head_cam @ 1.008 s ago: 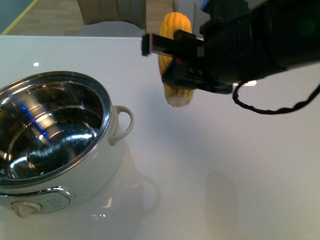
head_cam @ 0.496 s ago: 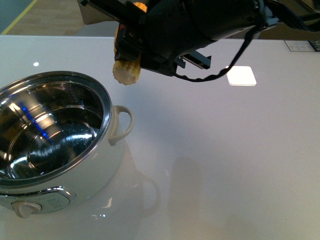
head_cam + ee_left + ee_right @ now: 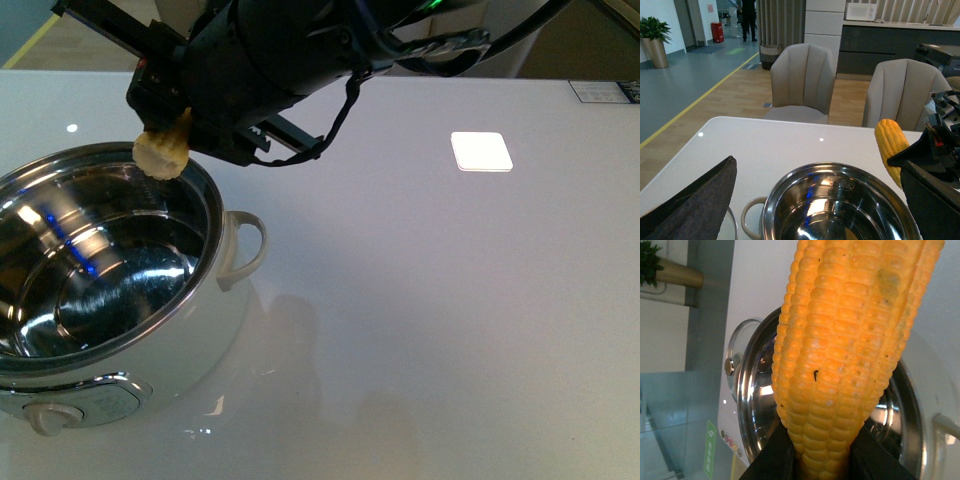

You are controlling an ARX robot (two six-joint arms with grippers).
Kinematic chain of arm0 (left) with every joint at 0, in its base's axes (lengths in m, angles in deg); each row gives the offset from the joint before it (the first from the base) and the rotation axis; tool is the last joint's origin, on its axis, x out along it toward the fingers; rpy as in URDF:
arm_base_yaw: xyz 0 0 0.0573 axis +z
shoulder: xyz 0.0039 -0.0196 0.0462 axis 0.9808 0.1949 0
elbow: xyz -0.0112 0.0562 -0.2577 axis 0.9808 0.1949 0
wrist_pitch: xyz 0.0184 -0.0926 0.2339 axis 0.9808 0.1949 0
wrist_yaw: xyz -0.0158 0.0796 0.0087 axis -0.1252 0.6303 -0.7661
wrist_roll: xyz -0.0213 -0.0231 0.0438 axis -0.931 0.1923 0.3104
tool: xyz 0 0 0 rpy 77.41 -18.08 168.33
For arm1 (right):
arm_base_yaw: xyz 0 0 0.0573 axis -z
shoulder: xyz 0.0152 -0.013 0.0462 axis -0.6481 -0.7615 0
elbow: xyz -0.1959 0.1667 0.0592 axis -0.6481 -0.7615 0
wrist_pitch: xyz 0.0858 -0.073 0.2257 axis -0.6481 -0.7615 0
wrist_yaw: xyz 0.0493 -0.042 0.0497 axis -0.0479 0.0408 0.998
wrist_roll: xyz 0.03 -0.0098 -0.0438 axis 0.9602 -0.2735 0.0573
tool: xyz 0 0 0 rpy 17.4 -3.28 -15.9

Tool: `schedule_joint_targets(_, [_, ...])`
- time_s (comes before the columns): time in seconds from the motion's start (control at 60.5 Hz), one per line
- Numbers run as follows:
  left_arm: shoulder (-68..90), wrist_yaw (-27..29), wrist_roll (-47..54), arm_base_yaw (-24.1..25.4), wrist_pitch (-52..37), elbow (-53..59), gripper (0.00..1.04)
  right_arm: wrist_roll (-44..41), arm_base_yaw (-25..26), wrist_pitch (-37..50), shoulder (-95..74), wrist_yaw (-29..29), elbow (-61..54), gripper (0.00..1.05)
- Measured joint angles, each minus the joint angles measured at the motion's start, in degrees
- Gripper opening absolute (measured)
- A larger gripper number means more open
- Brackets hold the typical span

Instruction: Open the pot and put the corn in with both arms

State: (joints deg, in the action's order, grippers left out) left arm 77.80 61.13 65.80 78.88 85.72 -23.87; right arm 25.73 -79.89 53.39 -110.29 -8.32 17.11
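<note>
1. The right gripper [image 3: 822,440] is closed on the corn [image 3: 162,152]. Its two black fingers press on the cob from opposite sides, around the middle of its length.
2. The corn hangs almost upright, with the pale cut end down and the tapered end up. It is above the far rim of the pot [image 3: 200,350] and touches nothing else.
3. The pot stands at the near left corner of the desk [image 3: 450,330]. It is uncovered and its steel inside is empty. A glass lid [image 3: 735,355] with a knob shows just beside it.
4. Of the left gripper [image 3: 702,200] both dark grey fingers are in view, near the pot. It is open.
5. I judge the cob to be light and stiff, so it will not bend in the grip. Its round shape and smooth kernels can make it turn or slip, and the taper gives less hold near the tip. The thick middle is the best place to hold it.
6. The next move, I think, is to bring it over the middle of the opening and go lower before release. On bare steel it may bounce and roll.
</note>
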Motion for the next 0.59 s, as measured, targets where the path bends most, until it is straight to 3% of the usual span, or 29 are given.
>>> schedule_joint_targets(0.363, [0.0,0.0,0.0,0.0,0.0,0.0,0.98,1.9,-4.0,1.2,-2.2,7.5,-2.6,0.15])
schedule_joint_targets(0.595, [0.0,0.0,0.0,0.0,0.0,0.0,0.98,-0.8,-4.4,-1.5,-2.4,8.7,-3.8,0.14])
